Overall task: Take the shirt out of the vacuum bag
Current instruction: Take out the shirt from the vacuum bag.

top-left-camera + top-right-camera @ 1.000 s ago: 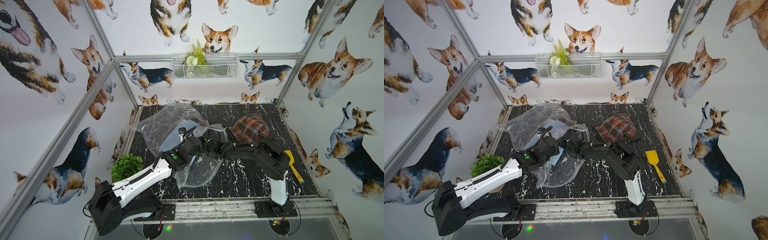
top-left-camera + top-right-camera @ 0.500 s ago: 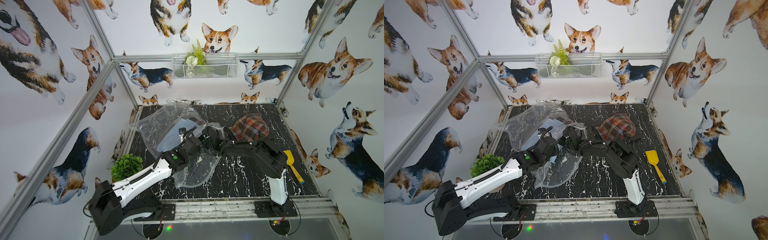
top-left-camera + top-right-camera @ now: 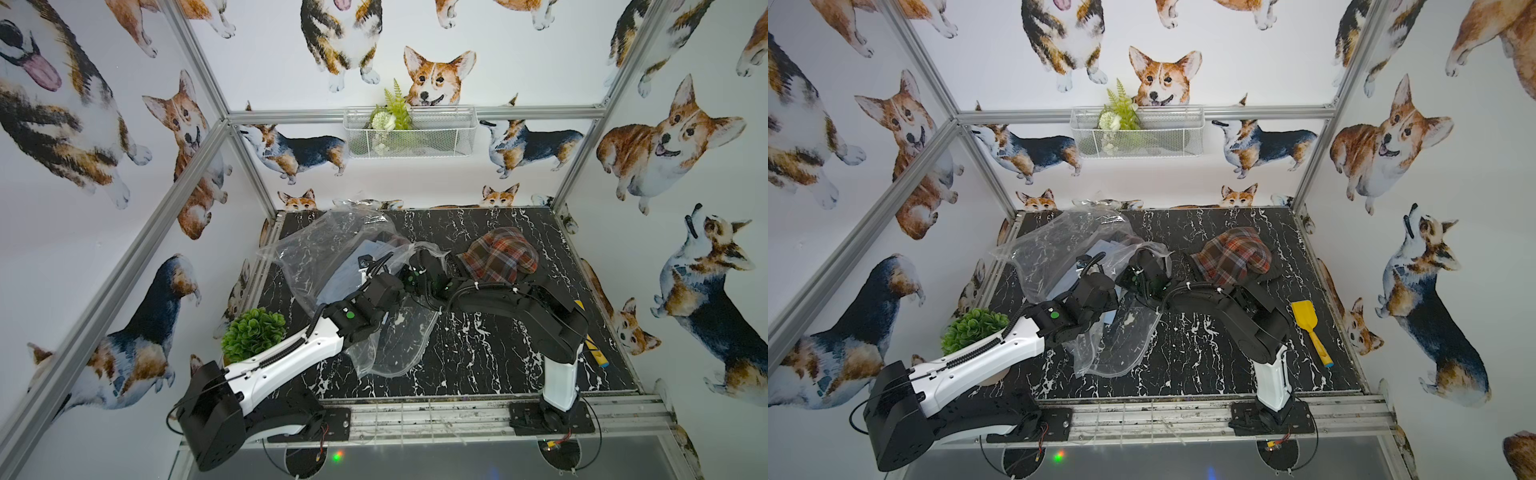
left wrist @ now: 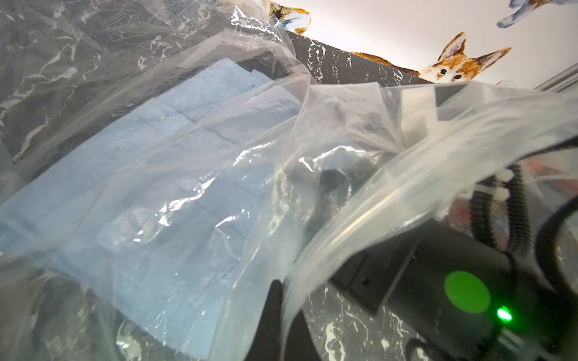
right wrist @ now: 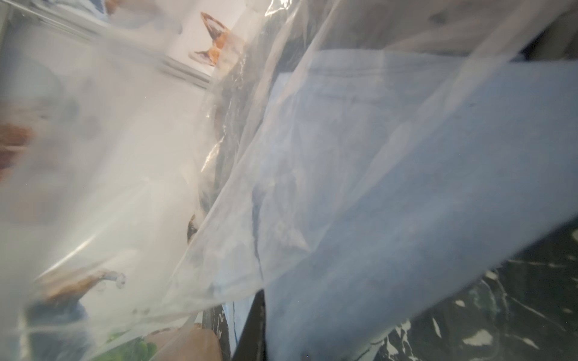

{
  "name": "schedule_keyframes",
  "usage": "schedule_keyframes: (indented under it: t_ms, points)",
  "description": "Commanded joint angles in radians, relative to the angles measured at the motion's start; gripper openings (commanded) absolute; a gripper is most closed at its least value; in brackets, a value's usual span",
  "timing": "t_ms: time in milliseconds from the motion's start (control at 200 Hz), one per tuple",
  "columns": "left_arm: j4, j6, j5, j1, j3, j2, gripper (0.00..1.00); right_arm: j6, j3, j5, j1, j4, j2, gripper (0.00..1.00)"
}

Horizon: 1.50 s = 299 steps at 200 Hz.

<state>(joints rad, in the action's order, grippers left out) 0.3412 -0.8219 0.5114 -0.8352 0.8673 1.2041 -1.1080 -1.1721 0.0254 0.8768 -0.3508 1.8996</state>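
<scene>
Black marble table, seen from above. At the near left stands a potted plant. Right of it, toward the far left, lies the vacuum bag, crumpled, its mouth turned to the right; the folded blue shirt is wholly inside, its near edge lifted off the table under the film. The left gripper is closed and appears to pinch the bag's upper film, holding the mouth raised. The right gripper sits in that mouth with its jaws closed; whether they nip the shirt's edge or only plastic cannot be told through the film. A plaid cloth lies at the far right, well apart, and a yellow scoop at the near right edge. Likely faults: if the right jaws hold film with the cloth, a pull would drag the whole bag, since only one pinch anchors it; thin film may also slip from the left jaws and close the mouth. Compared with a second ago, the right gripper has closed and risen a little; bag and shirt lie much as before.
</scene>
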Motion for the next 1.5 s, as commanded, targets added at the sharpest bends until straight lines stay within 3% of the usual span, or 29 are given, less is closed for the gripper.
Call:
schedule_keyframes:
  t_ms: [0,636,936,1236,1492]
  points:
    - [0.009,0.004,0.018,0.006,0.007,0.0,0.0,-0.03,0.03,-0.007,0.001,-0.056,-0.043,0.0]
    - [0.012,-0.006,0.019,0.021,0.025,0.037,0.0,-0.013,0.344,-0.078,0.089,-0.075,-0.37,0.0]
    - [0.014,-0.02,0.026,0.025,0.022,0.051,0.0,0.008,0.419,-0.102,0.126,-0.023,-0.526,0.0]
    - [0.012,-0.039,0.017,0.025,0.026,0.074,0.0,-0.023,0.442,-0.024,0.151,-0.062,-0.464,0.0]
    - [0.006,-0.051,0.01,0.025,0.016,0.092,0.0,0.021,0.317,0.089,0.224,0.008,-0.403,0.0]
